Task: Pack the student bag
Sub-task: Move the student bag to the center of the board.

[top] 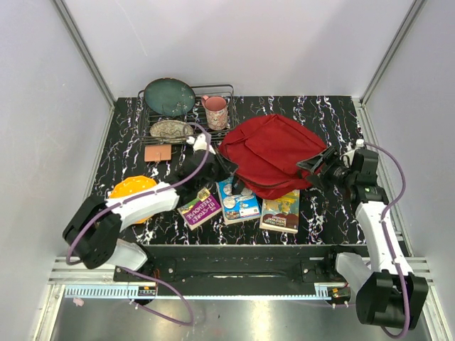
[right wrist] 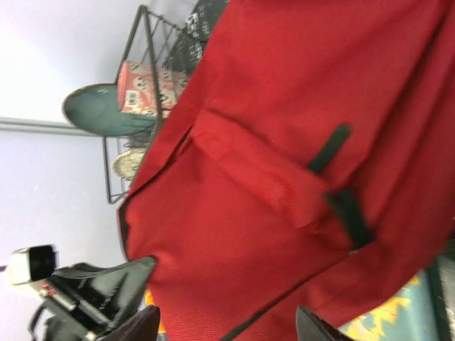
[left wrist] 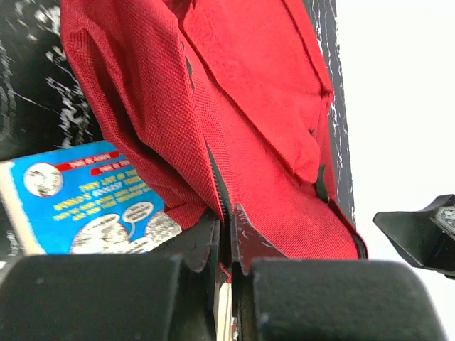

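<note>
top external view: the student bag point(top: 274, 153), dark red, is held up at its left edge over the black marbled table point(top: 327, 117), right of centre. its near edge covers the top of a blue book point(top: 238, 202) and meets a yellow book point(top: 281, 212); a purple book point(top: 200, 207) lies just left of these. the left gripper point(top: 226, 170) is at the bag's left edge and the right gripper point(top: 320, 165) at its right edge. behind the bag, a wire rack point(top: 220, 87) holds a green plate point(top: 169, 96) and a pink mug point(top: 215, 111). an orange plate point(top: 128, 188) lies partly under the left arm. left wrist view: the left jaws are closed, pinching the bag's red fabric beside a black zip line. right wrist view: the right jaws stand wide apart, with red fabric beyond them and nothing clamped.
</note>
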{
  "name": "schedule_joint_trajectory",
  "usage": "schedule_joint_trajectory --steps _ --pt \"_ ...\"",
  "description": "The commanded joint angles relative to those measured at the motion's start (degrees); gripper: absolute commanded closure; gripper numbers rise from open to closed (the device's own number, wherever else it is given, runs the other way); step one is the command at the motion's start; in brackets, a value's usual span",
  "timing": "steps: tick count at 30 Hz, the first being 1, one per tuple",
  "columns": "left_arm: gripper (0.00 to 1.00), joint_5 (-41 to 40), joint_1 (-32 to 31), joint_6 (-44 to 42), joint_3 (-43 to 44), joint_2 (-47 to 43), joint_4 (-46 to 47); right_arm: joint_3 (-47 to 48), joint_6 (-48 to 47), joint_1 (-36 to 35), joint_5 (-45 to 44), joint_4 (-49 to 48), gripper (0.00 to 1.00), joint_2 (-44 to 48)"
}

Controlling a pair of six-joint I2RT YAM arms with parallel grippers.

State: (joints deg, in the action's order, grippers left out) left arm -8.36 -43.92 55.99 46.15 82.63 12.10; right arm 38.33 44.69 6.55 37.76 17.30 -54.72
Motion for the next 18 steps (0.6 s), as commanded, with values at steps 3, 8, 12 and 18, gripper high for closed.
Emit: schedule_joint_trajectory --steps 3,8,12,18 --pt "1.0 9.1 5.2 -11.8 -1.3 -7.8 1.6 3.2 -3.7 0.1 -14.1 11.1 0.2 3.4" --pt "1.0 15.8 6.8 -18.7 -0.8 -9.7 -2.9 0.9 -5.7 1.0 -19.8 11.4 0.14 0.9" --pt "1.0 15.6 7.6 -21.0 -1.7 -10.4 -5.4 -1.0 -6.1 2.5 -14.2 8.4 0.14 -3.7" --pt "1.0 17.0 10.9 -24.2 -4.5 -11.9 -7.0 -5.3 -3.6 2.7 -10.6 -1.5 0.14 -7.8"
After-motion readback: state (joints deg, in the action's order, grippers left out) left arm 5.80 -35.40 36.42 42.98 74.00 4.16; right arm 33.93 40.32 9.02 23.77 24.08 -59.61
